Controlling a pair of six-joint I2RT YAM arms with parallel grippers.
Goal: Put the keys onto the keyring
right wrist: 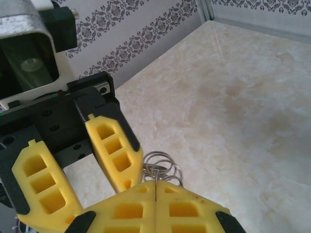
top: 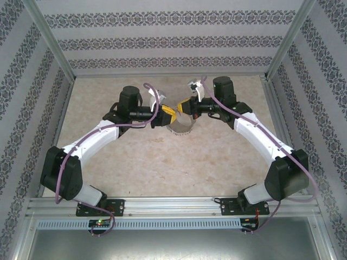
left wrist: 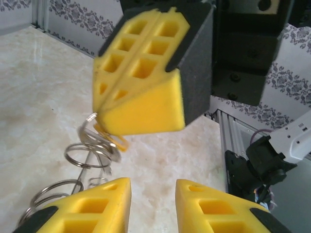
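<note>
Marbled tabletop, and you see the right gripper [right wrist: 155,187] clamped tight on the keyring [left wrist: 92,150], steadying it so the yellowish key [left wrist: 118,142] hangs touching the keyring, while the left gripper [left wrist: 152,187] hovers just beside the keyring, jaws parted and empty, probably lined up to grab the key.

Robotics laboratory test cell. An aluminium-profile frame [top: 50,40] carried printed patterned panels [top: 168,40] as walls around a marble-look counter [top: 162,162]. Two cabled arms, the left arm [top: 92,138] and right arm [top: 260,135], were bolted to a slotted rail [top: 173,205] at its near edge, and the left gripper [top: 168,115] and right gripper [top: 182,106] bore yellow moulded fingers [right wrist: 114,155].
</note>
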